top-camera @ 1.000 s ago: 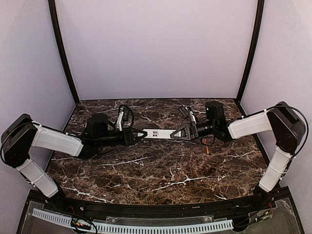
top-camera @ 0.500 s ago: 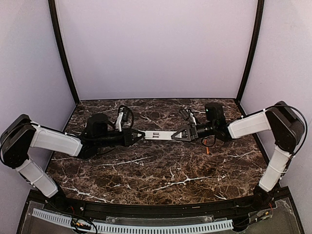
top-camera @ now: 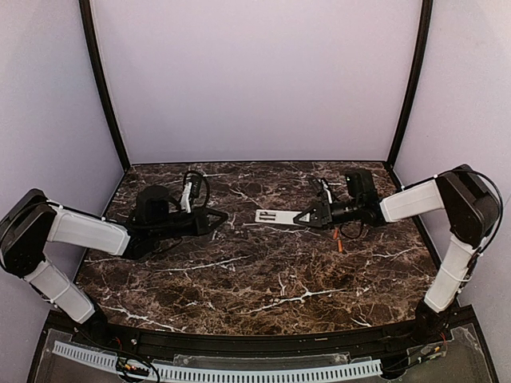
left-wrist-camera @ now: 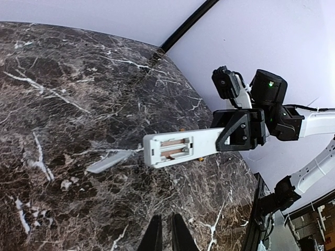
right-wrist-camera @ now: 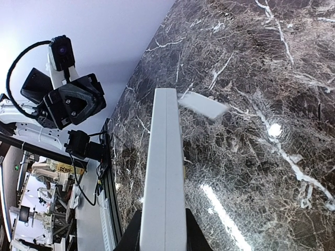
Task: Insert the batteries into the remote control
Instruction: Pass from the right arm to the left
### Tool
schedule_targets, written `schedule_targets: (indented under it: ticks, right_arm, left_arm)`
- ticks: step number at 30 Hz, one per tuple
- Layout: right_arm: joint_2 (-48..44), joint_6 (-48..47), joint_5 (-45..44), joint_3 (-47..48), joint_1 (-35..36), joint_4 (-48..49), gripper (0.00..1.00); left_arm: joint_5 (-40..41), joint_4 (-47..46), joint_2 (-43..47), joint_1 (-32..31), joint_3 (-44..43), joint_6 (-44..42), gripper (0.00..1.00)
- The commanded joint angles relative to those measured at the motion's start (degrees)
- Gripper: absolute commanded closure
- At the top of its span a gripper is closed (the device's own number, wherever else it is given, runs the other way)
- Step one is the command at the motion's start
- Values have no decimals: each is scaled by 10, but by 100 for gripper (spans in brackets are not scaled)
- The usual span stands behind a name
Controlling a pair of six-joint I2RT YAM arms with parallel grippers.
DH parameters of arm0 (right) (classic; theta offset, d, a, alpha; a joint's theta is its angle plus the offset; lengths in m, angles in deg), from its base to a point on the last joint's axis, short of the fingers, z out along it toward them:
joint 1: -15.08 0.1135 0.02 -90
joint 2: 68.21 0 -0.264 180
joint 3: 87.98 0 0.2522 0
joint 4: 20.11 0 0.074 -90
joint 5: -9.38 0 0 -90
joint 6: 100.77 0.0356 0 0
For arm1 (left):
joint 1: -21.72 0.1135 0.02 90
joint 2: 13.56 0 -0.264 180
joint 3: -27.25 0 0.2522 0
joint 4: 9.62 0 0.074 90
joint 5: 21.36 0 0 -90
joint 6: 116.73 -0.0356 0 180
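The white remote control is held at its right end by my right gripper, which is shut on it a little above the table. In the left wrist view the remote shows its open slot with no batteries lying in it. In the right wrist view I see the remote edge-on between my fingers. A loose orange battery lies on the table below the right gripper. My left gripper is apart from the remote, to its left; its fingers are together and empty.
A small white battery cover is falling towards the dark marble table under the remote's left end; it also shows in the right wrist view. Black frame posts stand at the back corners.
My left gripper has let go of the remote's left end and drawn back to the left. My right gripper has carried the remote a little to the right.
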Motion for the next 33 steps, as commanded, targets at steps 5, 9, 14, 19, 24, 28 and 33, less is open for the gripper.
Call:
schedule_targets:
  ticks: [5, 9, 14, 19, 24, 28, 33]
  right_arm:
    - [21, -8, 16, -5, 0, 8, 100]
    - [12, -21, 5, 0, -1, -13, 100]
    - [-4, -33, 11, 5, -20, -29, 100]
    - [6, -99, 32, 32, -17, -119, 100]
    - [27, -145, 57, 47, 23, -182, 100]
    - [42, -158, 74, 63, 49, -209, 100]
    - [56, -179, 90, 84, 76, -242, 100]
  left_arm:
    - [-6, -32, -3, 16, 21, 26, 76]
    - [4, -5, -2, 19, 14, 10, 66]
    - [20, 56, 3, 19, -9, -33, 45]
    - [2, 150, 12, 17, -49, -131, 24]
    - [59, 221, 62, -51, -48, -331, 2]
    - [113, 229, 71, -114, -32, -467, 1]
    - [130, 262, 48, -145, -52, -554, 1]
